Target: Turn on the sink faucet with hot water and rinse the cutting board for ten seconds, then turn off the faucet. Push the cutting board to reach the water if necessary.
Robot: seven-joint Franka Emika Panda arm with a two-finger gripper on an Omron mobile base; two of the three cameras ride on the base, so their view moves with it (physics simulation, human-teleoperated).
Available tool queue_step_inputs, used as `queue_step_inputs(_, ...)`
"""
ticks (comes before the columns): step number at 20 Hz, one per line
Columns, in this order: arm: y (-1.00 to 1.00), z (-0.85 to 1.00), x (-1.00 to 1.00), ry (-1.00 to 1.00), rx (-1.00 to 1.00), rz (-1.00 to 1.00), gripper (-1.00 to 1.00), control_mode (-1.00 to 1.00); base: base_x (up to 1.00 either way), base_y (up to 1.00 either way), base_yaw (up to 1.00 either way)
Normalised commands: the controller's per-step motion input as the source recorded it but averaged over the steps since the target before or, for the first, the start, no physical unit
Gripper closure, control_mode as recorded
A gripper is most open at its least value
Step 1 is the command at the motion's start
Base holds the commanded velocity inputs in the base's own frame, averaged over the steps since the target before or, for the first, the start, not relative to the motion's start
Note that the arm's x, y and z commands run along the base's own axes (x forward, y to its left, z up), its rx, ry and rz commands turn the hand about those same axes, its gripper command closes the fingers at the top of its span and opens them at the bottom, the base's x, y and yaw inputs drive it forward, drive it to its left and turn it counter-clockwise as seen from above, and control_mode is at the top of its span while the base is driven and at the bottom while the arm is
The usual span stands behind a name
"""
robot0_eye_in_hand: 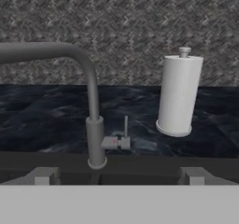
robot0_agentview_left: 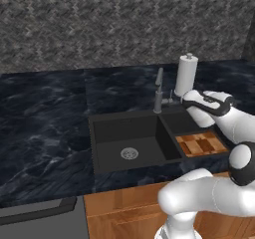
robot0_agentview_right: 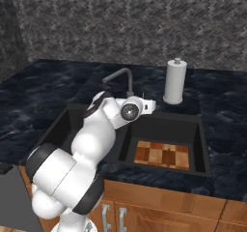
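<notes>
The black sink (robot0_agentview_left: 107,133) has two basins. The checkered wooden cutting board (robot0_agentview_left: 201,144) (robot0_agentview_right: 161,154) lies flat in the right basin. The grey gooseneck faucet (robot0_agentview_left: 158,91) (robot0_agentview_right: 123,79) (robot0_eye_in_hand: 94,134) stands behind the divider, its spout swung over the left basin. No water runs from it. Its small lever (robot0_eye_in_hand: 124,133) stands upright at the right of the stem. My gripper (robot0_eye_in_hand: 116,177) (robot0_agentview_left: 180,99) (robot0_agentview_right: 149,105) hovers over the right basin's back edge, facing the faucet base. It is open, and both fingertips (robot0_eye_in_hand: 42,176) are wide apart with nothing between them.
A white paper-towel roll on its holder (robot0_agentview_left: 186,76) (robot0_agentview_right: 175,81) (robot0_eye_in_hand: 178,94) stands on the dark marbled counter (robot0_agentview_left: 45,123) just right of the faucet. The silver drain (robot0_agentview_left: 129,153) sits in the left basin. A grey stone wall rises behind.
</notes>
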Motion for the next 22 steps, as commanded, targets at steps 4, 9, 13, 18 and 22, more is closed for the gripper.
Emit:
queue_step_inputs(4,-0.06,-0.11,0.16,0.00,0.00,0.00,-1.00,-1.00,0.00,0.00,0.00)
queue_step_inputs(9,-0.08,-0.11,0.05,0.00,0.00,0.00,-1.00,-1.00,0.00,0.00,0.00)
queue_step_inputs(13,0.00,-0.12,0.07,0.00,0.00,0.00,-1.00,-1.00,0.00,0.00,0.00)
queue_step_inputs(18,0.00,-0.16,0.06,0.00,0.00,0.00,-1.00,-1.00,0.00,0.00,0.00)
queue_step_inputs(22,0.00,-0.02,0.00,0.00,0.00,0.00,-1.00,-1.00,0.00,0.00,0.00)
